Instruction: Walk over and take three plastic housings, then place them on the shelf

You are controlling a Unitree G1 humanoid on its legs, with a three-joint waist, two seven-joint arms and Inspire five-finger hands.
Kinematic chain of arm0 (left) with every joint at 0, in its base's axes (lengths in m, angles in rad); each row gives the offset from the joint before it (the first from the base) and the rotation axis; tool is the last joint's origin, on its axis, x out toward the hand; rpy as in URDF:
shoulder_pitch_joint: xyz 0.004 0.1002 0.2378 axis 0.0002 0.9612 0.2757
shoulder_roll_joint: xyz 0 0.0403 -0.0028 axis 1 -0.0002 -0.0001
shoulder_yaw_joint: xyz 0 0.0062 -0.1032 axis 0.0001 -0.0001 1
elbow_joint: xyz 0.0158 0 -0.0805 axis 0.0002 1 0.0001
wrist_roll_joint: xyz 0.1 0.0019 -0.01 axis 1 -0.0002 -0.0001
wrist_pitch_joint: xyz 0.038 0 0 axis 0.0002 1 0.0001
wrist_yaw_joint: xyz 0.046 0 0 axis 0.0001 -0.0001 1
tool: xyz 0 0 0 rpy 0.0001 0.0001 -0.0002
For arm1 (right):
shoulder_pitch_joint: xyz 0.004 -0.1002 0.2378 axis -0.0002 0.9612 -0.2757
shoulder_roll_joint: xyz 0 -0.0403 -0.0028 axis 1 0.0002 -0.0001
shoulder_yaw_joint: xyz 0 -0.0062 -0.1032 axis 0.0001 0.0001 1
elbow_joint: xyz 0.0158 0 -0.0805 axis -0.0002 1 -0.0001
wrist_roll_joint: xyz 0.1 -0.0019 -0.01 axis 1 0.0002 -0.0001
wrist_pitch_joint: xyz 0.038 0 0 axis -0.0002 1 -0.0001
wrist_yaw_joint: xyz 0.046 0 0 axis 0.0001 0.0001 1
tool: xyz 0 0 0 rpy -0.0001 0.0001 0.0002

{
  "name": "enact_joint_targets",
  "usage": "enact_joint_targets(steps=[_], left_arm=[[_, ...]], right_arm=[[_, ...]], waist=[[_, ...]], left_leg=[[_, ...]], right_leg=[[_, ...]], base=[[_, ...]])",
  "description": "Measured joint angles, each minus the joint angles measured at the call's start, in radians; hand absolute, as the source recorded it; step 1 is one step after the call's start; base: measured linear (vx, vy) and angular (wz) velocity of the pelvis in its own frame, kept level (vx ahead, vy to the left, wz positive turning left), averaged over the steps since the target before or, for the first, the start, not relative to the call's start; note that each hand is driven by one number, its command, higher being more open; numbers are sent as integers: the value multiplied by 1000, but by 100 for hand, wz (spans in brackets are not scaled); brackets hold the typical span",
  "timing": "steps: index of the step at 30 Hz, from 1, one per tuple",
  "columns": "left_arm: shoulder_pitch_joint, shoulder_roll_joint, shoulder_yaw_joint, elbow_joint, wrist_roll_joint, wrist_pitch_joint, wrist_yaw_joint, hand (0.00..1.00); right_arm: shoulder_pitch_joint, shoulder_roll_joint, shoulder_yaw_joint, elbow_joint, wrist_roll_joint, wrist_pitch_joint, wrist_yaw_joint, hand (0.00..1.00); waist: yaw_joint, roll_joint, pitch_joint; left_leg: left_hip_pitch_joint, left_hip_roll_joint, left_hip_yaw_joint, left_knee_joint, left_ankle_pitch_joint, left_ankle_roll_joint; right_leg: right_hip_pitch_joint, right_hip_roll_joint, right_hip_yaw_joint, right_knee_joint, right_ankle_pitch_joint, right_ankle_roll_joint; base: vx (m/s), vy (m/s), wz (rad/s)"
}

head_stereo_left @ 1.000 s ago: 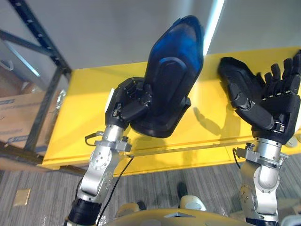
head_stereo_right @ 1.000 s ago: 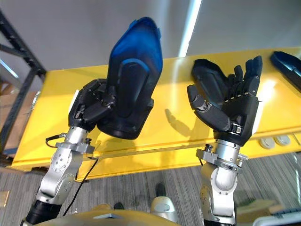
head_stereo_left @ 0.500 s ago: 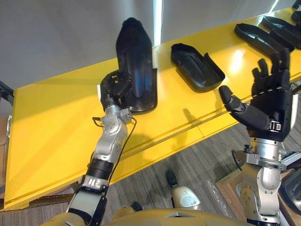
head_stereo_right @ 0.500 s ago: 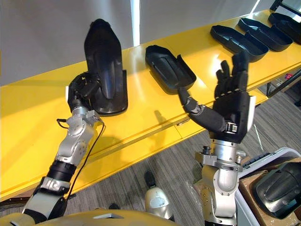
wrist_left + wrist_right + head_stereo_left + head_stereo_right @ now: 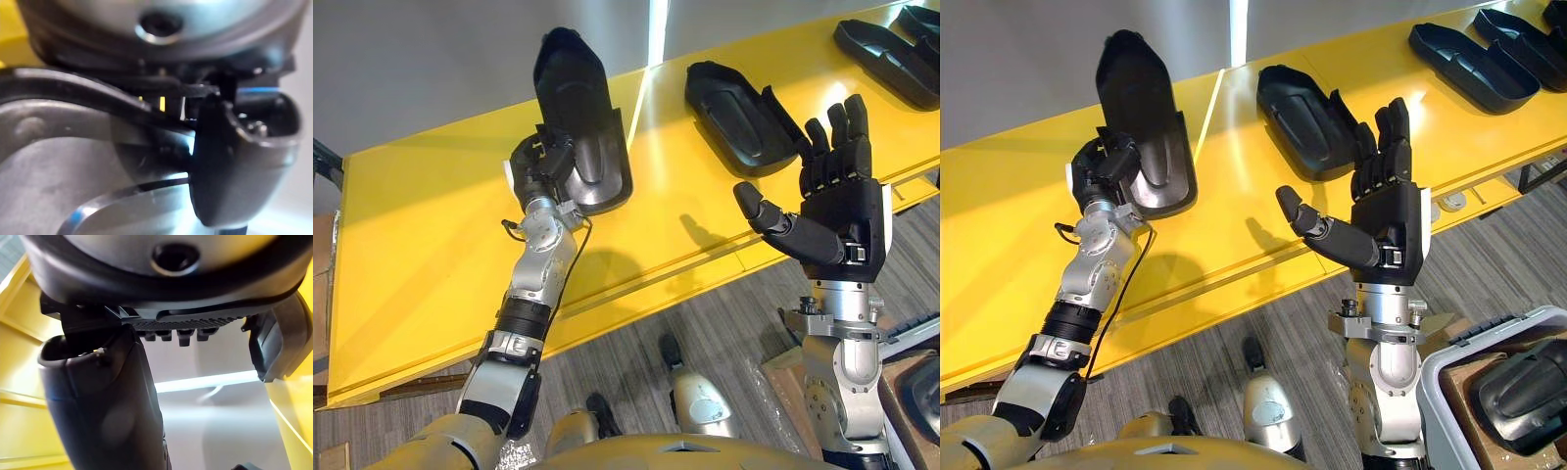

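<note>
Left eye view has the robot close up against the yellow shelf [image 5: 421,235], with its left hand [image 5: 540,168] curled tight round the wide lower end of a black plastic housing [image 5: 573,98]. The piece is tilted. Its long axis runs from the hand up and away toward the shelf's back edge and the grey wall [image 5: 431,59], narrow tip highest. The wide end sits just over the yellow surface, and I can't tell whether it touches.

A second housing [image 5: 734,103] lies flat on the shelf, further toward the right end, with more housings [image 5: 881,44] beyond it. The right hand [image 5: 837,211] is raised before the front edge, fingers straight, thumb out, holding nothing.

I'd judge the placing falls to the left hand: tip that long axis down flat onto bare shelf, clear of the second housing, then let go.
</note>
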Motion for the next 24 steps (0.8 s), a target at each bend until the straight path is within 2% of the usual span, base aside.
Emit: enact_joint_targets(steps=[4,14,18,24], left_arm=[[13,15,-61,-7,-6,35,-78,100],[40,16,-119,-26,-33,34,-169,100],[40,17,-122,-27,-32,34,-158,100],[43,15,-129,-28,16,31,-53,100]], right_arm=[[0,0,13,0,0,0,3,100],[3,1,22,0,1,0,6,100],[4,1,46,1,1,0,5,100],[6,1,78,2,1,0,9,100]], waist=[[10,-2,1],[10,-6,5],[11,-6,5],[9,-7,5]], left_leg=[[15,-1,1,2,-4,2],[17,2,7,17,-14,3],[19,5,7,19,-15,2],[23,9,6,19,-14,1]], right_leg=[[17,-2,0,0,0,2],[22,-4,3,0,-4,7],[26,-5,2,0,-4,6],[30,-3,-1,0,-1,3]], base=[[-67,4,-2],[-65,-2,-2],[-36,3,0],[-41,-4,0]])
